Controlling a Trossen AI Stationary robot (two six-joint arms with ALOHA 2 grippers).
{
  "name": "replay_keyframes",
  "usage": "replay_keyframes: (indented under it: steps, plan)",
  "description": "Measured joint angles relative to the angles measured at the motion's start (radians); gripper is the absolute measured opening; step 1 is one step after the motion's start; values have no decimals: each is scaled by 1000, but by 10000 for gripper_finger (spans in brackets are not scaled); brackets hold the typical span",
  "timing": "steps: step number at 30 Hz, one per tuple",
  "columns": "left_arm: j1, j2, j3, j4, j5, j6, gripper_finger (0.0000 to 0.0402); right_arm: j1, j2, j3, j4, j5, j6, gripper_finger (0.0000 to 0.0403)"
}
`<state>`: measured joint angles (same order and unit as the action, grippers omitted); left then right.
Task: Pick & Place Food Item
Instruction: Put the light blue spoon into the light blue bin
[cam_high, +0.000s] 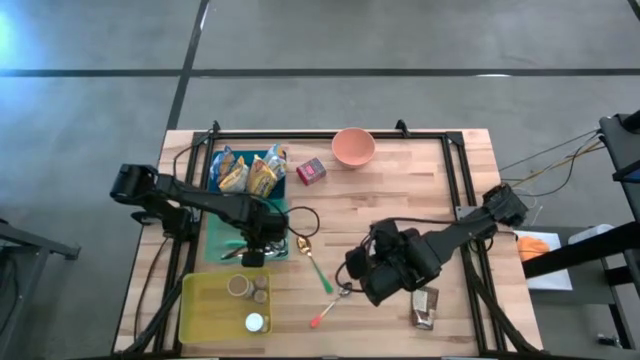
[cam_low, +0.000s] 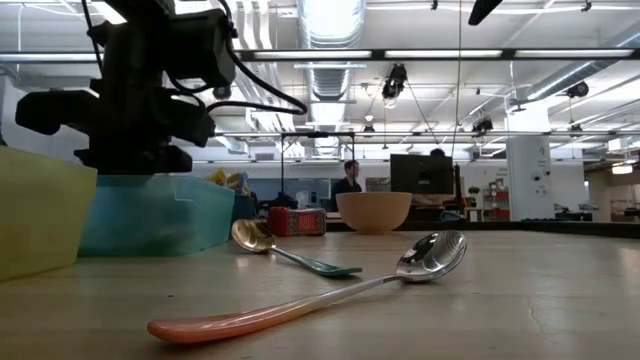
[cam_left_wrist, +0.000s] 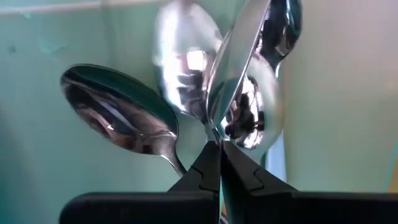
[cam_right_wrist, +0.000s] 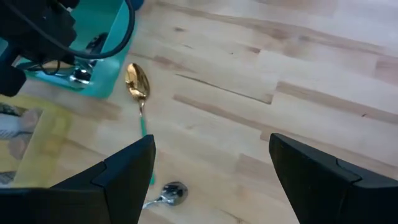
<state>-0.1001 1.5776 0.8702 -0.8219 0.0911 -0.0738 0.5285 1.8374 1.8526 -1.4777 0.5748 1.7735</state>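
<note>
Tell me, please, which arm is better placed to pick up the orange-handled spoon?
Right, probably: its open gripper hovers beside the orange-handled spoon, while the left gripper is shut over the teal bin.

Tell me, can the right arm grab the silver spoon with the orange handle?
Probably yes. The right gripper is open and hovers right beside the silver spoon with the orange handle, which lies alone on bare wood. The left gripper is shut, busy over the teal tray, out of the way.

Several bright snack packets, yellow and blue, heaped in a dark blue bin beyond the teal tray; small red box flat on the wood between tray and bowl; brown wrapped bar near the front right edge.
</note>
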Motion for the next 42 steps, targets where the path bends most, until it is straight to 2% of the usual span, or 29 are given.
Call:
replay_keyframes:
  steps: [10,16,35,42]
  plan:
    - [6,5,0,-1,14,-1,0,-5,-43,-6,-95,-8,-47,309]
    - [8,5,0,-1,13,-38,11,-6,-53,-23,-94,-7,-88,309]
    - [8,6,-1,-5,10,-304,184,-5,-53,-30,-93,-8,-128,309]
    - [10,1,28,-75,9,-399,217,-5,-53,-30,-93,-8,-130,309]
